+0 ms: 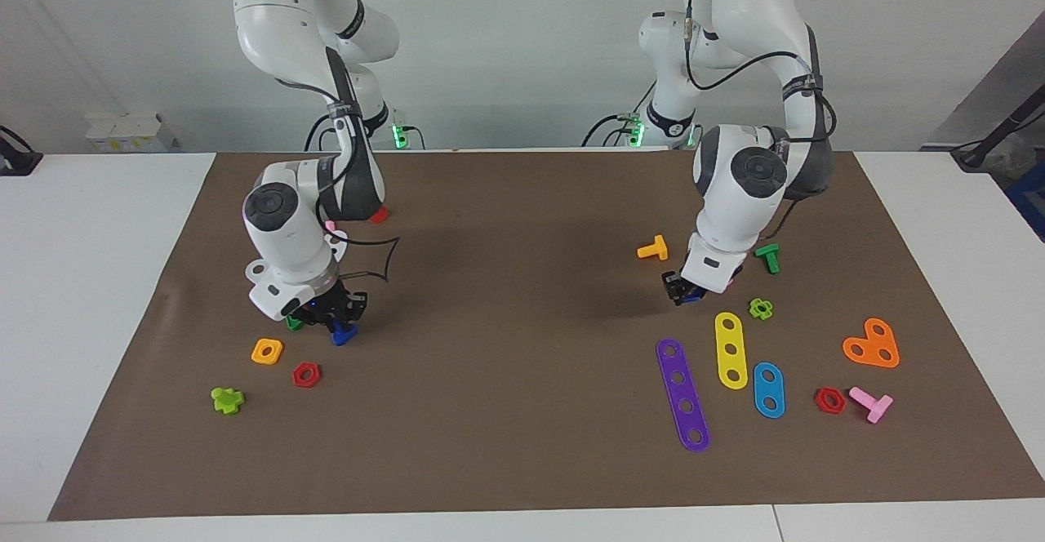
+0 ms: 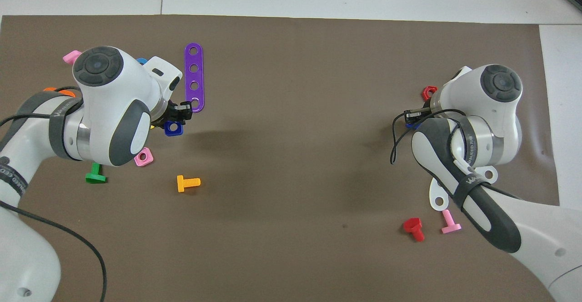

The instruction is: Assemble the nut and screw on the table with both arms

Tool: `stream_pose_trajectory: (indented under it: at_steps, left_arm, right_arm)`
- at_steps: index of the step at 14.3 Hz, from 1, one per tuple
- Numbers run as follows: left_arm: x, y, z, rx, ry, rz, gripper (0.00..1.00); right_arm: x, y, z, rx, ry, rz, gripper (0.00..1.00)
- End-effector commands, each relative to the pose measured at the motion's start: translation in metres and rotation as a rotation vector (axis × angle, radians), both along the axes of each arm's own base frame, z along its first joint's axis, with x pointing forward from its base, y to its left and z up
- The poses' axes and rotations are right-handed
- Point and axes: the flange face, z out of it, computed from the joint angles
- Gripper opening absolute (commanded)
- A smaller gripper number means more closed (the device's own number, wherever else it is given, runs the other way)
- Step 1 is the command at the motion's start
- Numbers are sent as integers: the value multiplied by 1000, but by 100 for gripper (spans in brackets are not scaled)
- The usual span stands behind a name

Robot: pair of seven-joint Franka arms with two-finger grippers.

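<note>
While bent low over the table (image 1: pixel 522 460), well apart toward its 2 ends: both arms, neither waiting. Left arm (image 1: pixel 739 175) down at its own end, right arm (image 1: pixel 286 224) down at the other.

Left gripper (image 1: pixel 679 289) lifted clear of the table, tips at the nut (image 2: pixel 173 129), which is just beside the purple strip (image 2: pixel 194 77) and nearer to the robots than it. It is pinching that nut, not merely touching it.

Right gripper (image 1: pixel 341 312) lower, directly over the screw (image 1: pixel 344 334), in contact with it or very close. Cannot tell whether clamped on it or spread around it. Close by: an orange nut (image 1: pixel 267 351), a red hex nut (image 1: pixel 307 375) and a green piece (image 1: pixel 294 323) half hidden under the wrist.

Judged as the pick-up stage, with joining not yet begun. Likely to go wrong:
- A shallow hold on the nut's edge, letting it pivot or drop.
- A grip on the screw's stubby shaft rather than its triangular head, leaving no shaft free.
- A part tilted after lifting, so that hole and shaft miss or jam.
- A nudge to the green piece while closing.
</note>
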Motion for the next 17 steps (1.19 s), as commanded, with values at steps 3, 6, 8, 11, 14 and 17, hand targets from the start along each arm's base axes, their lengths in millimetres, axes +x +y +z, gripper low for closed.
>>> stream_pose_trajectory:
  at_steps: [3,6,8,11,14,17]
  left_arm:
    - [10,-1,16,-19,12,7,0]
    - [14,-3,28,-32,2,11,0]
    - [15,-6,33,-48,2,18,0]
    - [17,-9,44,-69,-3,24,0]
    - [16,-15,45,-71,-5,23,0]
    - [15,-21,45,-86,-2,29,0]
  right_arm:
    - [6,6,23,17,-42,-20,0]
    - [10,68,41,28,-81,-58,0]
    - [7,111,50,40,-103,-114,0]
    - [-5,194,52,61,-112,-199,0]
    - [-25,252,58,66,-132,-280,0]
    - [-41,303,38,41,-117,-314,0]
